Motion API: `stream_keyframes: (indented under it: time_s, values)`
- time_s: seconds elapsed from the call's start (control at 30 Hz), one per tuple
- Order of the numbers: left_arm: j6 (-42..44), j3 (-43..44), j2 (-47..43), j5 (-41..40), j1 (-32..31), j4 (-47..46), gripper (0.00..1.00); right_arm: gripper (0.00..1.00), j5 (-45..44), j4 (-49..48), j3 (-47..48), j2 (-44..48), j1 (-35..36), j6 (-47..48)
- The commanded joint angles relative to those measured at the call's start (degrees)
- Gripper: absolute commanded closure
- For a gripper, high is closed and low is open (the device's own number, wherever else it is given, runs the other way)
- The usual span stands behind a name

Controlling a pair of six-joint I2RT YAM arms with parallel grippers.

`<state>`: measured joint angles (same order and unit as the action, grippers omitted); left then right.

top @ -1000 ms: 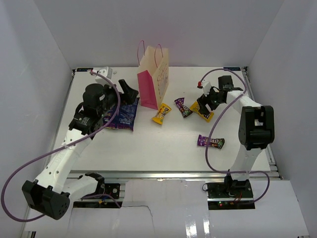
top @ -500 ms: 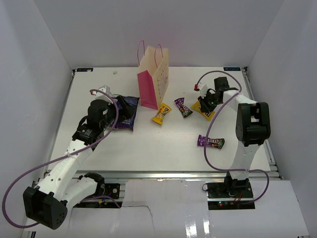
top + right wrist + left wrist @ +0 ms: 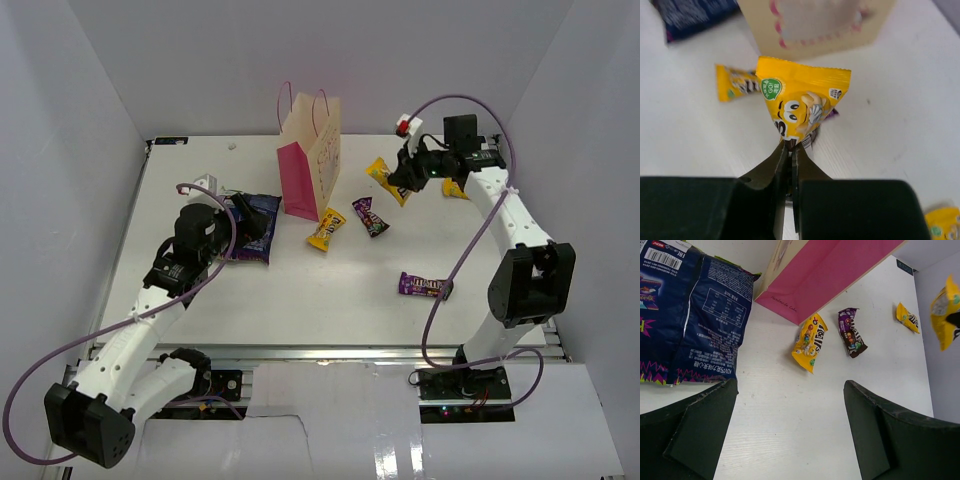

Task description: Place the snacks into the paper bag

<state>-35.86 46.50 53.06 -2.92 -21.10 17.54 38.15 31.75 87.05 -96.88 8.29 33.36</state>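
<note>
My right gripper (image 3: 790, 147) is shut on the middle of a yellow packet (image 3: 800, 100), held in the air right of the paper bag (image 3: 310, 155). That held packet (image 3: 386, 180) hangs above the table. My left gripper (image 3: 790, 385) stands open over bare table, at the near edge of the blue snack bag (image 3: 690, 315). On the table lie a yellow packet (image 3: 327, 229), a purple packet (image 3: 370, 216), another purple packet (image 3: 425, 286) and a yellow packet (image 3: 455, 187) behind the right arm. The bag stands upright with its pink side (image 3: 835, 275) towards my left arm.
White walls close in the table (image 3: 300, 290) on the left, back and right. A purple cable (image 3: 450, 260) loops down from the right arm near the front purple packet. A metal rail (image 3: 330, 352) runs along the near edge.
The right gripper shut on the yellow packet and lifted it up and left towards the bag. The left arm drew back from over the blue snack bag, staying open.
</note>
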Motion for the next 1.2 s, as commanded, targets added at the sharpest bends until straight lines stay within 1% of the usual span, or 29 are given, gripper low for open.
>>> stream_keyframes:
  time_s: [0.0, 0.03, 0.07, 0.1, 0.13, 0.17, 0.2, 0.23, 0.27, 0.3, 0.33, 0.37, 0.4, 0.43, 0.5, 0.53, 0.57, 0.6, 0.67, 0.7, 0.8, 0.93, 1.03, 1.07, 1.17]
  values:
    - [0.61, 0.26, -1.47, -1.83, 0.36, 0.3, 0.02, 0.92, 8.52, -1.24, 8.47, 1.0, 7.58, -12.4]
    - [0.61, 0.26, -1.64, -1.83, 0.36, 0.39, 0.02, 0.92, 8.0, -2.29, 10.41, 0.64, 9.44, -15.14]
    - [0.61, 0.34, -1.82, -2.0, 0.36, 0.56, 0.02, 0.92, 7.38, -3.26, 14.51, -0.58, 11.2, -17.87]
    - [0.61, 0.26, -1.99, -2.18, 0.36, 0.83, 0.02, 0.92, 6.16, -5.79, 16.64, -1.29, 14.52, -20.68]
    - [0.44, 0.17, -2.69, -2.18, 0.36, 0.92, 0.02, 0.92, 4.41, -7.39, 18.67, -1.99, 16.21, -26.89]
    - [0.18, 0.0, -3.13, -2.44, 0.36, 1.0, 0.02, 0.92, 2.13, -9.23, 22.25, -3.39, 17.88, -30.25]
    - [0.0, -0.35, -3.57, -2.53, 0.36, 1.09, 0.02, 0.92, -2.33, -11.16, 23.68, -4.01, 20.59, -33.25]
    - [-0.18, -0.62, -4.01, -2.53, 0.36, 1.18, 0.02, 0.92, -4.82, -15.53, 25.09, -4.63, 21.67, -39.54]
    - [-0.79, -0.8, -4.88, -2.53, 0.36, 1.18, 0.02, 0.92, -7.19, -17.92, 26.06, -5.76, 22.72, -41.95]
    - [-1.06, -1.32, -5.33, -2.53, 0.36, 1.27, 0.02, 0.92, -12.7, -20.3, 27.46, -6.47, 24.56, -43.89]
    - [-1.41, -1.59, -5.68, -2.36, 0.36, 1.27, 0.02, 0.92, -15.88, -22.41, 28.0, -7.09, 25.27, -45.65]
    - [-1.84, -1.76, -6.38, -2.18, 0.36, 1.27, 0.02, 0.92, -18.26, -26.78, 28.44, -8.4, 25.89, -48.8]
    - [-2.02, -1.94, -6.56, -2.01, 0.36, 1.53, 0.02, 0.92, -20.72, -28.65, 29.75, -9.28, 26.76, -50.05]
    - [-2.2, -2.29, -6.82, -2.0, 0.36, 1.71, 0.02, 0.92, -25.01, -30.93, 30.89, -11.29, 27.3, -50.93]
    - [-2.55, -2.47, -7.44, -1.92, 0.36, 2.14, 0.02, 0.92, -30.39, -31.04, 33.79, -13.59, 28.52, -51.99]
    - [-2.55, -2.55, -7.62, -1.92, 0.36, 2.23, 0.02, 0.92, -35.72, -31.83, 35.89, -14.55, 28.79, -52.08]
    - [-2.73, -2.64, -7.88, -1.92, 0.36, 2.41, 0.02, 0.92, -37.52, -34.71, 36.17, -16.04, 29.06, -52.0]
    - [-2.81, -2.73, -8.23, -1.92, 0.36, 2.58, 0.02, 0.92, -42.58, -35.95, 36.26, -16.58, 29.32, -52.0]
    - [-2.9, -2.91, -8.32, -1.92, 0.36, 2.76, 0.02, 0.92, -45.43, -39.37, 36.0, -17.9, 29.76, -51.3]
    - [-3.08, -2.99, -8.41, -1.83, 0.36, 2.85, 0.02, 0.92, -47.88, -40.26, 36.0, -18.25, 29.85, -50.34]
    - [-3.08, -2.99, -8.32, -1.92, 0.36, 2.85, 0.02, 0.92, -51.15, -42.2, 35.65, -18.96, 29.94, -48.75]
    - [-3.08, -3.17, -7.8, -1.92, 0.36, 2.5, 0.02, 0.92, -52.04, -44.05, 33.02, -18.17, 29.94, -46.99]
    - [-2.99, -3.26, -7.18, -1.39, 0.36, 1.89, 0.02, 0.79, -51.77, -45.45, 30.91, -17.99, 30.03, -45.5]
    - [-2.9, -3.17, -6.57, -1.13, 0.27, 1.8, 0.02, 0.72, -51.77, -45.72, 30.47, -18.08, 30.03, -45.15]
    - [-2.29, -2.29, -5.16, -0.6, 0.36, 1.97, 0.02, 0.64, -51.68, -47.04, 29.06, -18.08, 30.03, -43.48]
